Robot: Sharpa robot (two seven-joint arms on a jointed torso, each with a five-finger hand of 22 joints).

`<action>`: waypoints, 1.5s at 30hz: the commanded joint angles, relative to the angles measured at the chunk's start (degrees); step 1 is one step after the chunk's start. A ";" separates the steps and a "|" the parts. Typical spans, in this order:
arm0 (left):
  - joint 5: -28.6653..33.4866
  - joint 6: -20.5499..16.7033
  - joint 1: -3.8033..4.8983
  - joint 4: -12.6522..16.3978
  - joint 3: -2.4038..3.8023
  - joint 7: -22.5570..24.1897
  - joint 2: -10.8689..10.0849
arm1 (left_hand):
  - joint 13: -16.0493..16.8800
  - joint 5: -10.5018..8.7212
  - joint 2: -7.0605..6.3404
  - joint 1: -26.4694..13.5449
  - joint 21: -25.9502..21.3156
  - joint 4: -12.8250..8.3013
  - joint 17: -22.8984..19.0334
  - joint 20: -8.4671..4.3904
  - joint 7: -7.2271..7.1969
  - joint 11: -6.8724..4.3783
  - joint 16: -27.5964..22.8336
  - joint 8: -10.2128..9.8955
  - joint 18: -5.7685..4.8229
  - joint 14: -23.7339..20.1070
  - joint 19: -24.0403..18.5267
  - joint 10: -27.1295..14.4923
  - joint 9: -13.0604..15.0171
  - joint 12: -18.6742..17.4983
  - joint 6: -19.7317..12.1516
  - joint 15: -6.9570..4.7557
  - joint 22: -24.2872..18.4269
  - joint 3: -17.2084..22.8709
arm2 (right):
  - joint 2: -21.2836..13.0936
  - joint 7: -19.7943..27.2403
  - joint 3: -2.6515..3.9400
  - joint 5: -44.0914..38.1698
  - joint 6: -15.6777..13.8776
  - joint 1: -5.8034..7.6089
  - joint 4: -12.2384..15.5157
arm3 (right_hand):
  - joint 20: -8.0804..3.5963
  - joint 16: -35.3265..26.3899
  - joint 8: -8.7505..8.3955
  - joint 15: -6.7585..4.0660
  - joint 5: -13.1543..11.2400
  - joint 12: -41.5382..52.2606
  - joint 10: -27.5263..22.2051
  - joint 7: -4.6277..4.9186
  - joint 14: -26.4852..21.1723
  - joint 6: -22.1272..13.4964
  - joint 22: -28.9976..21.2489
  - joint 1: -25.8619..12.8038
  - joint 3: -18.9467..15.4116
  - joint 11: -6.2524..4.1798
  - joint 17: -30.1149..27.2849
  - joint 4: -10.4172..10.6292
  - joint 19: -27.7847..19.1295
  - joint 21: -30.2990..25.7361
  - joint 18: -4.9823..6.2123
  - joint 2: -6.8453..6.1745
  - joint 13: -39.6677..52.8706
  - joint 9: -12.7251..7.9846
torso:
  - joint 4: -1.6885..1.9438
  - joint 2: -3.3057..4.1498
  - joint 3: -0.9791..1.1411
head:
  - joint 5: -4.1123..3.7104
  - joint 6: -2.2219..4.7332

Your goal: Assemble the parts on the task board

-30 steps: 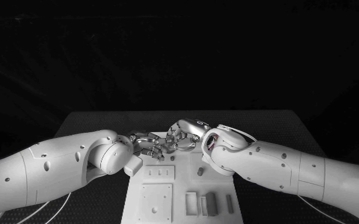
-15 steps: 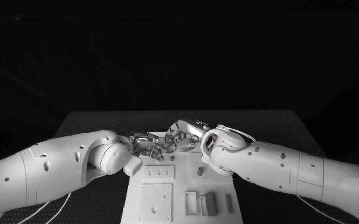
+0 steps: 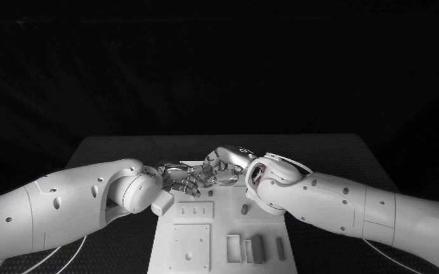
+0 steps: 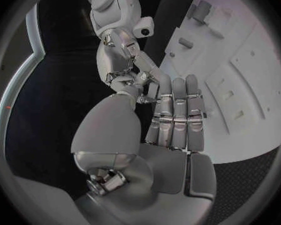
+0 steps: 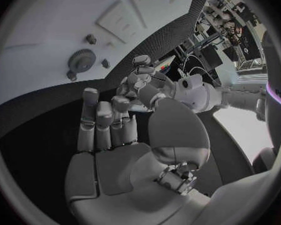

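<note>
Black bench (image 3: 119, 147) with the white task board (image 3: 219, 236) — both hands meeting over its far end.

Left hand (image 3: 183, 177) and right hand (image 3: 227, 163) touch fingertip to fingertip, fingers (image 4: 178, 110) curled; whether a part is pinched between them cannot be told. Grey parts (image 3: 254, 248) lie at the near end — well in front of both hands; a gear (image 5: 82, 61) sits near the right fingers.

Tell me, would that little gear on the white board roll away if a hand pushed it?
Probably not. The gear seems to lie flat on the board, so a push would likely slide it rather than roll it. It looks small and stiff, so likely light. Its toothed rim may help fingers grip it.
</note>
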 commanded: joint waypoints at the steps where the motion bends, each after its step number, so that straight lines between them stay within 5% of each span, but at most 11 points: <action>1: 0.34 1.42 0.09 0.73 0.26 1.17 0.59 | 0.07 -0.57 -0.34 -0.73 -0.42 0.06 -0.16 0.12 -0.66 0.01 -0.43 -0.55 -0.13 -0.67 -0.53 -0.71 -0.01 -0.45 0.09 0.06 0.08 -0.55 | 0.36 0.98 -0.10 -0.20 0.89 -0.18 0.25 | -0.11 0.36 0.16 -0.35 -0.02 0.26 0.02 0.80 0.05 1.26 0.98 -0.41 0.12 -0.04 0.07 0.20 0.16 0.20 0.79 0.22 0.07 0.06 | 0.01 -0.01 0.00 | -0.01 -0.04; 9: -0.38 2.32 0.06 0.78 0.26 0.71 0.54 | 0.17 -0.50 -0.72 -0.44 -0.67 -0.13 -0.21 0.17 -0.57 0.07 -0.53 -0.66 -0.08 -0.84 -0.63 -0.89 0.02 -0.50 -0.11 0.13 0.11 -0.53 | 0.40 0.98 -0.10 -0.20 0.93 -0.20 0.13 | -0.11 0.37 0.14 -0.35 -0.02 0.26 0.01 0.80 0.05 1.27 0.97 -0.42 0.13 -0.03 0.07 0.20 0.16 0.21 0.79 0.24 0.07 0.07 | -0.01 0.00 0.00 | -0.08 -0.11; 21: -0.83 1.94 0.02 0.67 0.26 0.80 0.53 | 0.90 2.60 0.74 3.14 -1.46 -6.40 0.05 0.26 -0.81 -0.10 -0.10 -0.54 -0.22 -0.60 -0.24 -0.63 0.39 -0.09 0.41 0.12 0.43 3.21 | 0.42 0.96 -0.10 -0.20 0.91 -0.22 0.12 | -0.11 0.38 0.13 -0.35 -0.02 0.26 0.01 0.80 0.04 1.28 0.97 -0.45 0.14 -0.04 0.07 0.20 0.16 0.22 0.79 0.25 0.08 0.08 | 0.01 -0.02 -0.01 | -0.08 -0.25; 24: -0.74 1.88 0.01 0.61 0.26 0.96 0.54 | 1.06 2.55 1.11 1.58 -1.81 -9.67 0.07 0.19 -0.89 -0.12 -0.05 -0.60 -0.28 -0.54 -0.03 -0.57 0.46 -0.06 0.63 0.14 0.62 6.44 | 0.42 0.96 -0.10 -0.20 0.99 -0.25 0.11 | -0.11 0.38 0.12 -0.35 -0.02 0.26 0.01 0.80 0.04 1.28 0.97 -0.45 0.15 -0.04 0.07 0.19 0.16 0.22 0.79 0.24 0.08 0.08 | 0.01 -0.01 0.01 | -0.07 -0.28; 27: -0.70 1.61 0.01 0.46 0.26 1.13 0.57 | 1.23 2.39 2.42 -3.28 -2.12 -16.40 0.11 0.20 -0.98 -0.14 0.07 -0.57 -0.45 -0.35 0.30 -0.38 0.65 0.00 0.94 0.14 1.19 11.25 | 0.42 0.93 -0.10 -0.20 1.13 -0.25 0.04 | -0.12 0.39 0.12 -0.35 -0.02 0.26 0.00 0.80 0.04 1.28 0.97 -0.45 0.15 -0.03 0.07 0.19 0.16 0.23 0.79 0.25 0.08 0.09 | 0.00 -0.03 0.01 | -0.07 -0.29; 29: -0.63 1.49 0.01 0.40 0.26 1.32 0.56 | 1.33 2.09 3.62 -9.44 -2.19 -23.31 0.07 0.17 -1.08 -0.18 0.16 -0.48 -0.53 -0.10 0.75 -0.10 0.87 0.06 1.25 0.10 1.99 15.82 | 0.41 0.92 -0.10 -0.20 1.18 -0.25 0.00 | -0.12 0.39 0.11 -0.35 -0.02 0.27 0.00 0.80 0.04 1.28 0.97 -0.45 0.15 -0.03 0.07 0.19 0.16 0.23 0.79 0.25 0.09 0.09 | 0.00 -0.04 0.00 | -0.07 -0.30; 32: -0.43 1.43 0.00 0.33 0.27 1.50 0.58 | 1.41 2.02 5.25 -13.63 -2.15 -27.36 0.06 0.08 -1.18 -0.29 0.30 -0.27 -0.58 0.24 1.12 0.26 1.15 0.17 1.59 -0.01 2.85 19.06 | 0.39 0.88 -0.10 -0.20 1.20 -0.34 0.02 | -0.12 0.39 0.11 -0.35 -0.02 0.27 0.00 0.80 0.04 1.28 0.97 -0.45 0.16 -0.03 0.06 0.19 0.16 0.23 0.79 0.25 0.09 0.09 | -0.01 -0.01 -0.02 | -0.09 -0.28; 37: -0.36 1.10 0.00 0.12 0.34 2.10 0.50 | 1.54 3.13 7.94 -16.39 -2.15 -29.19 0.23 -0.04 -1.40 -0.51 0.63 0.06 -0.56 0.62 1.34 0.79 1.49 0.39 2.10 -0.13 3.67 21.33 | 0.27 0.69 -0.10 -0.21 1.15 -0.54 0.00 | -0.12 0.39 0.09 -0.35 -0.02 0.27 0.00 0.81 0.03 1.27 0.97 -0.47 0.16 -0.03 0.06 0.19 0.15 0.23 0.79 0.24 0.09 0.09 | -0.04 0.01 -0.04 | -0.30 0.16; 45: -0.34 1.81 0.00 -0.11 0.35 2.10 0.59 | 1.83 3.10 8.71 -17.97 -1.91 -30.25 0.67 -0.33 -1.89 -0.95 1.30 0.60 -0.50 1.36 2.10 1.81 1.95 0.93 3.21 -0.43 4.75 24.55 | 0.23 0.32 -0.10 -0.38 1.13 -0.54 -0.07 | 0.08 -0.02 -0.92 0.00 -0.02 -0.47 -1.00 1.28 -0.79 -0.22 0.86 -0.56 0.13 0.40 -0.10 0.13 -0.58 -0.11 0.79 -1.11 -0.17 -0.14 | -0.01 0.01 -0.03 | -0.28 -0.05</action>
